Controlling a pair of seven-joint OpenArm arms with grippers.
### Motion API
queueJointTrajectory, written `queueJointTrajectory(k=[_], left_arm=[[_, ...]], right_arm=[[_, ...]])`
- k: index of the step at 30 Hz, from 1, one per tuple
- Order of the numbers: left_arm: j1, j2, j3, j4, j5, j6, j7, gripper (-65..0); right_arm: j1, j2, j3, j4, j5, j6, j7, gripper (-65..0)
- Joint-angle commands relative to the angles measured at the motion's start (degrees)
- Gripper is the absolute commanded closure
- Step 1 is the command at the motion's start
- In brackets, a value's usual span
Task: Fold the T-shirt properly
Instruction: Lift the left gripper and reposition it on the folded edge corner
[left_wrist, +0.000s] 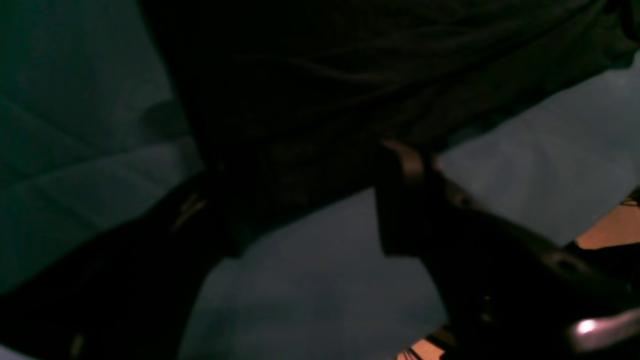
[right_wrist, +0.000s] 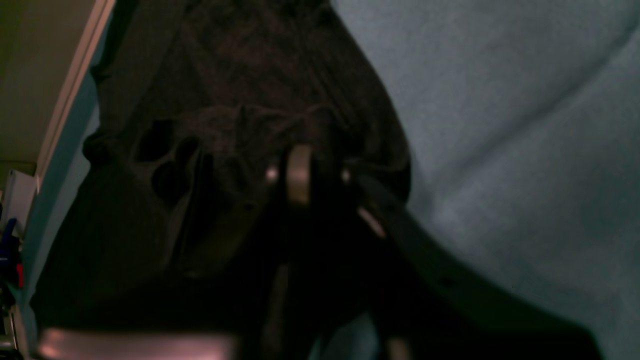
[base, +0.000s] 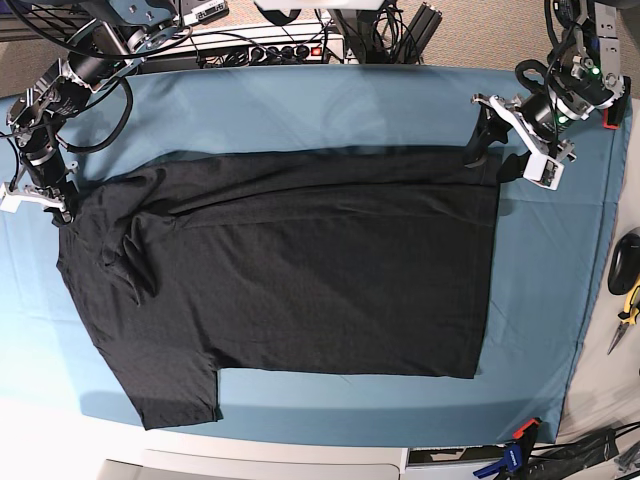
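In the left wrist view, the left gripper (left_wrist: 310, 200) is seen with its two dark fingers spread wide; an edge of the black T-shirt (left_wrist: 380, 65) lies between and beyond them, not clamped, over the blue table cloth (left_wrist: 75, 150). In the right wrist view, the right gripper (right_wrist: 300, 175) is seen with its fingers drawn together on a bunched fold of the T-shirt (right_wrist: 240, 75), which stretches away ahead of the pincer, the table cloth (right_wrist: 500, 125) lying to its right. In the base view, the T-shirt (base: 300, 270) is spread flat across the table cloth (base: 300, 110), the right gripper (base: 55, 212) at its sleeve-side corner and the left gripper (base: 490, 160) at the far hem corner.
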Motion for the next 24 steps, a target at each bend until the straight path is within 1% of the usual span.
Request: queueJointTrajectory(k=[1, 4, 5, 7, 9, 13, 15, 16, 18, 20, 22, 24], left_arm=[[0.0, -0.8, -0.4, 0.9, -0.8, -0.4, -1.4, -37.6], [0.0, -0.8, -0.4, 0.9, -0.9, -0.3, -1.0, -37.6], [0.0, -0.8, -0.4, 0.9, -1.6, 1.0, -0.3, -37.6], [0.0, -0.6, -0.5, 0.9, -3.6, 5.0, 1.7, -37.6], [0.0, -0.1, -0.5, 0.9, -4.9, 7.1, 2.9, -37.6], [-0.3, 2.4, -0.5, 0.8, -7.0, 10.5, 4.6, -37.6], [-0.5, 4.0, -0.5, 0.7, -7.6, 13.8, 4.8, -37.6], [-0.7, 4.8, -0.5, 0.5, -7.1, 14.6, 4.7, -37.6], [-1.7, 6.2, -0.7, -0.8, -4.8, 14.9, 4.5, -37.6], [-3.1, 7.6, -2.4, -3.6, -4.3, 15.1, 4.2, -37.6], [-4.6, 8.8, -5.1, -6.9, -4.8, 15.7, 4.1, -37.6], [-5.7, 9.0, -7.5, -10.0, -5.8, 16.2, 4.2, -37.5]], right_arm=[[0.9, 1.4, 0.1, 1.0, 0.9, 1.0, 0.9, -0.1], [0.9, 1.4, 0.0, 1.0, 1.0, 4.0, 0.1, 0.0], [0.9, 1.4, 0.0, 1.0, 1.0, 4.3, 0.1, 0.0], [0.9, 1.4, 0.0, 1.0, 1.0, 4.3, 0.1, 0.0], [0.9, 1.5, 0.0, 1.0, 1.0, 4.3, 0.1, 0.0], [0.9, 1.5, 0.0, 1.0, 1.0, 4.3, 0.1, 0.0], [0.9, 1.5, 0.0, 1.0, 1.0, 4.3, 0.1, 0.0], [0.9, 1.5, 0.0, 1.0, 1.0, 4.3, 0.1, 0.0], [0.9, 1.5, 0.0, 1.0, 1.0, 4.3, 0.1, 0.0], [0.9, 1.5, 0.0, 1.0, 0.9, 4.3, -0.1, 0.0], [0.8, 1.5, 0.0, 1.0, 1.0, 4.3, -0.2, 0.0], [0.7, 1.5, 0.0, 1.0, 0.9, 4.3, -0.3, 0.0]])
